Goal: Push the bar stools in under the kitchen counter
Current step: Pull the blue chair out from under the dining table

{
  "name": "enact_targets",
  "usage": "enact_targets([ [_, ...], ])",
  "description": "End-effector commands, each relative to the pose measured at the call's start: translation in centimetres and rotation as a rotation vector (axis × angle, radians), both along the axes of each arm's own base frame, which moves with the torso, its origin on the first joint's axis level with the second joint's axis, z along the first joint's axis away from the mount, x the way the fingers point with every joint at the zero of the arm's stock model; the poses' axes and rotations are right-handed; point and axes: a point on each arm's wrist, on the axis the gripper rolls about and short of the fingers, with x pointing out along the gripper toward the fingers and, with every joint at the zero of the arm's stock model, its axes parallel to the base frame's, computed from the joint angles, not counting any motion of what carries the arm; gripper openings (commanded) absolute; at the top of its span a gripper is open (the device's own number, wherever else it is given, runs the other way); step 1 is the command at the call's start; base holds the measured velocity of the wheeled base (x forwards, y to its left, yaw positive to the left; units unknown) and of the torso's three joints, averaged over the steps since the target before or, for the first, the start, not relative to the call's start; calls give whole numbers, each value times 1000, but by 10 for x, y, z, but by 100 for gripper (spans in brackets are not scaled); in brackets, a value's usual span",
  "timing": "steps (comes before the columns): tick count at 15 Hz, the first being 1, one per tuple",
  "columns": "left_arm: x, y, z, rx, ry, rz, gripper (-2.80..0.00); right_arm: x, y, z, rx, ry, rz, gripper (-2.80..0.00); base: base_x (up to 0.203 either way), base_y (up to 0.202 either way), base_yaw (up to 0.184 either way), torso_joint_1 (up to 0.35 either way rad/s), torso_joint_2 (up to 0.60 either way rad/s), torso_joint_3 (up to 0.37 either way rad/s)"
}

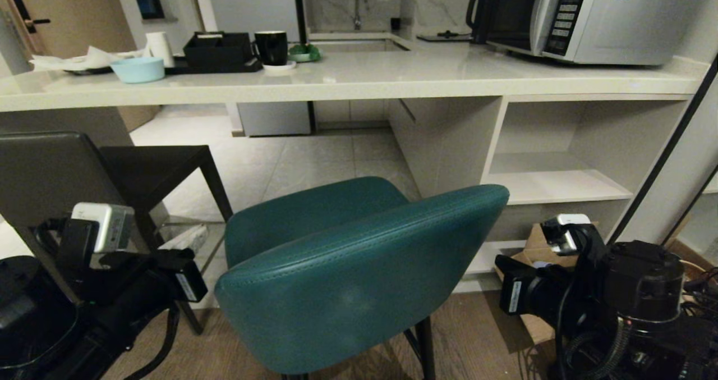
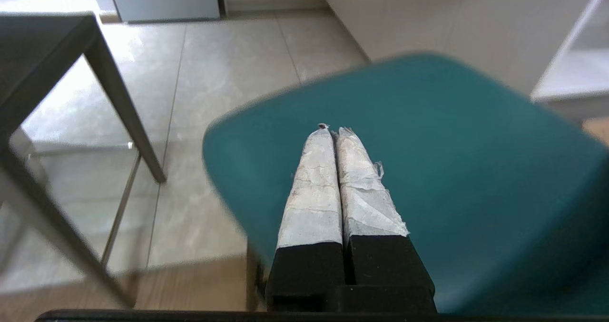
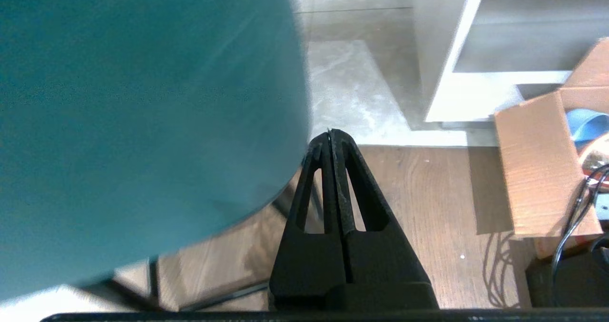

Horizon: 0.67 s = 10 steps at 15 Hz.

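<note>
The teal stool [image 1: 359, 268] stands close in front of the robot, its curved back toward the camera and its seat facing the counter [image 1: 348, 79], but all of it is out on the floor short of the counter's edge, so the push has yet to carry it under. The grey stool [image 1: 84, 172] stands to the left, its front part already under the counter. The left gripper [image 2: 332, 129] has its taped fingers [image 2: 314, 189] pressed together and holding nothing, beside the left edge of the stool back and aimed past it toward the seat; whether the tips touch the leather cannot be told. The right gripper [image 3: 330, 132] is likewise closed and empty, sitting just beside the right edge of the stool back rather than squarely behind it. To push well, both closed grippers should bear on the back at matching height, one on each side of the middle, so the stool goes straight and does not swivel; both probably need to come inward first, or they may slip off the curve. The push should stay low and steady, since the thin legs must cross from wood boards to tile and could catch. The line should head for the open gap left of the white shelves [image 1: 561, 178], keeping clear of the cardboard box [image 3: 537, 165].
</note>
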Motion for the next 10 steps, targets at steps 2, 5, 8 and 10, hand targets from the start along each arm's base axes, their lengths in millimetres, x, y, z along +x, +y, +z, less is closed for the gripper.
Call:
enact_targets([
  [2,-29,12,4,-15,-37,0,-280,-19,-10,13,32,-46,6,-280,0,0,0,0,0,0],
  [5,-46,19,-1,0,5,-1,-280,-28,-21,12,32,-37,-16,-280,0,0,0,0,0,0],
  [8,-44,17,5,-13,-16,-8,-280,-27,-21,14,39,-44,-19,-280,-26,0,0,2,1,0],
  [10,-39,15,10,-19,-33,-6,-280,-26,-20,14,38,-43,-19,-280,-182,0,0,6,2,3],
])
